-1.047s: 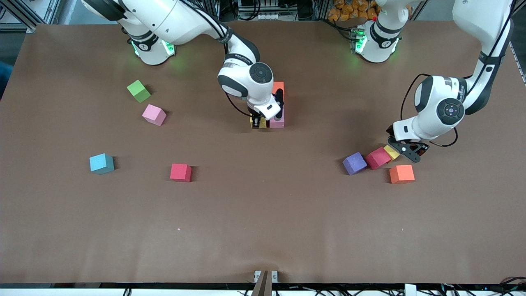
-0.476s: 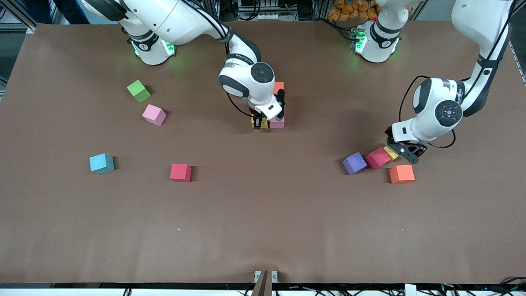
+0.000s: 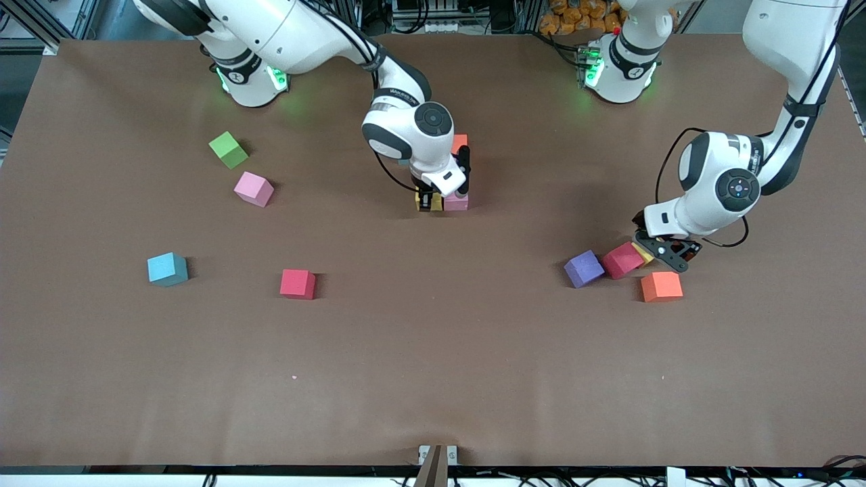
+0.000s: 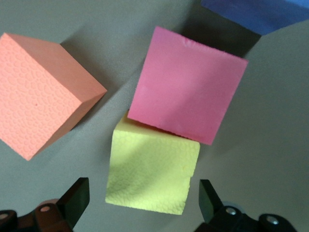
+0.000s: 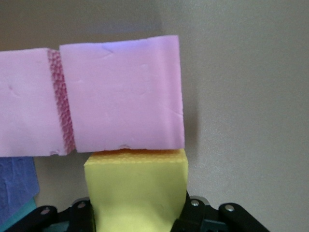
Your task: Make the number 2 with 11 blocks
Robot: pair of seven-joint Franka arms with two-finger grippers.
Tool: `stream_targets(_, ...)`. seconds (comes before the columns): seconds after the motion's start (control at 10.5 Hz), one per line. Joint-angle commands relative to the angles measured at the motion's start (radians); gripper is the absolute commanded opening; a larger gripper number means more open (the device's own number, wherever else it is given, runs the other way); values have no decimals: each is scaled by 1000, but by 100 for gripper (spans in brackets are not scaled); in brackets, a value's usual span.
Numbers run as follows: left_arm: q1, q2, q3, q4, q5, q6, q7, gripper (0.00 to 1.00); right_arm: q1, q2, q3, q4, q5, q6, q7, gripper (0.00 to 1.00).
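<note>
front view: only "franka" lettering on both arms (image 3: 399, 95), barely legible.

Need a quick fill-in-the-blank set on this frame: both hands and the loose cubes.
1. The right hand is shut on a ____ cube pressed against the pink cube.
2. The left hand, open, hovers over the yellow cube, which touches the ____ cube.
3. The cube beside the green cube, nearer the front camera, is ____.
4. The purple cube sits beside the red cube, toward the ____ arm's end.

Missing words: yellow; red; pink; right
</note>
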Motion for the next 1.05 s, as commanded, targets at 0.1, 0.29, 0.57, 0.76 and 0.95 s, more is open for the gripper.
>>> stream_targets(0.1, -2, 25, -6, 17, 14, 11, -8, 100, 18, 20, -11, 28, -17, -3, 7, 46)
stream_targets(0.29, -5, 26, -9, 17, 14, 13, -19, 100, 18, 18, -11, 30, -17, -3, 7, 100)
stream_targets(0.57, -4, 28, -18, 17, 16, 14, -21, 100, 11, 7, -9, 25, -15, -17, 7, 100)
stream_targets(0.76, -4, 26, -32, 19, 14, 14, -21, 73, 9, -23, -3, 25, -14, -70, 7, 100)
stream_targets(0.95, -1, 14, -35, 25, 14, 11, -22, 33, 1, -69, -1, 20, -11, -109, 8, 100)
